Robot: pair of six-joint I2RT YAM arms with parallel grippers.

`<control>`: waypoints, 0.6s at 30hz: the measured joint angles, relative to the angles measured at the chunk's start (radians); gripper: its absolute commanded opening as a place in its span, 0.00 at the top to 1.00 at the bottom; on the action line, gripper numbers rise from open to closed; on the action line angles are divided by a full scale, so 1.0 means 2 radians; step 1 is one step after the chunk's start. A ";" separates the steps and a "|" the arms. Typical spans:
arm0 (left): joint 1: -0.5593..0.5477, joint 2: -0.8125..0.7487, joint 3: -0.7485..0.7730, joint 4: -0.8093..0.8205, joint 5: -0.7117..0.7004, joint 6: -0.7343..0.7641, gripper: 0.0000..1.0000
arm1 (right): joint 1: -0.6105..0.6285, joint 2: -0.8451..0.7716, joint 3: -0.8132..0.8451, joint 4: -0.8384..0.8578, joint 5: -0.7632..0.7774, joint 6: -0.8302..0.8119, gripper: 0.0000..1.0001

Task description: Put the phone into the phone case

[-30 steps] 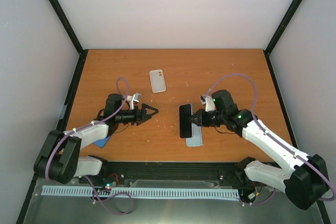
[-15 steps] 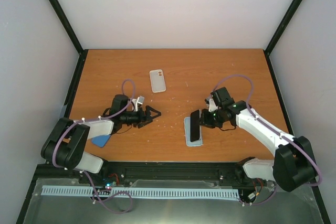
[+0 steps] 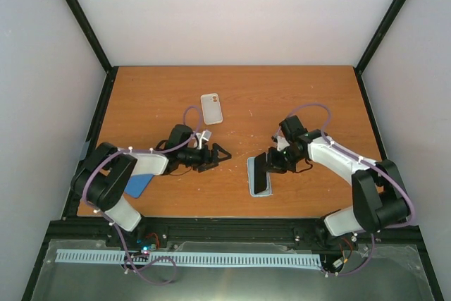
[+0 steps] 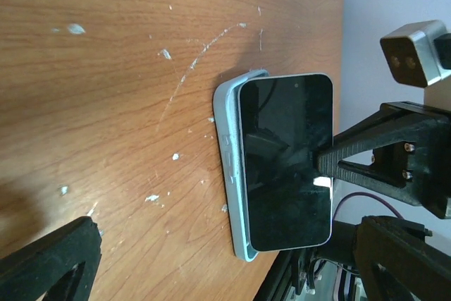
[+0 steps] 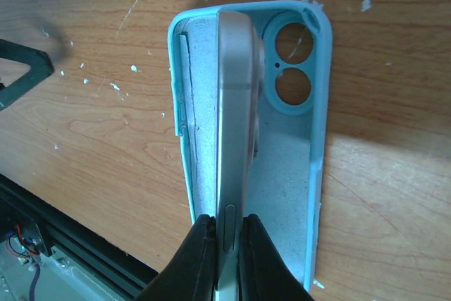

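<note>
The phone (image 3: 261, 173) is at the phone case (image 3: 250, 174), not yet in it. The right gripper (image 3: 271, 163) pinches it by one long edge and holds it tilted above the case's open pocket. In the right wrist view it is seen nearly edge-on, a thin slab over the middle of the case (image 5: 285, 174) between one long wall and the two round camera cut-outs. The left wrist view shows its glossy black face (image 4: 285, 163) leaning toward the case's long wall on the side away from the right gripper. The step in hand looks like seating. The lower long edge seems to be down inside the pocket near that wall, though I cannot tell whether it has tucked under the lip. The next move probably calls for laying the phone flat into the pocket, then pressing the raised side until the soft rim snaps round it (the camera end must line up with those cut-outs). The case lies loose on the table (image 3: 317, 89) and could slide or lift, so a steadying touch on it may be wanted. The right gripper's jaws are closed narrowly on the phone's thin side. The left gripper (image 3: 220, 153) hangs near the case's other side with jaws spread wide, holding and touching nothing. A white case (image 3: 211, 108) lies farther off beyond it.
</note>
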 measured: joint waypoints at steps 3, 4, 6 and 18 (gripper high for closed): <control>-0.016 0.022 0.016 0.002 -0.003 -0.006 0.04 | 0.000 0.013 0.006 0.000 -0.011 -0.008 0.97; -0.020 0.028 0.020 0.003 -0.003 -0.009 0.05 | 0.000 0.014 0.006 0.000 -0.011 -0.008 0.97; -0.028 0.040 0.027 0.010 -0.004 -0.015 0.07 | 0.000 0.018 0.007 0.000 -0.013 -0.012 0.97; -0.048 0.117 0.045 0.100 0.014 -0.058 0.20 | -0.008 0.041 -0.001 0.031 -0.061 -0.035 0.97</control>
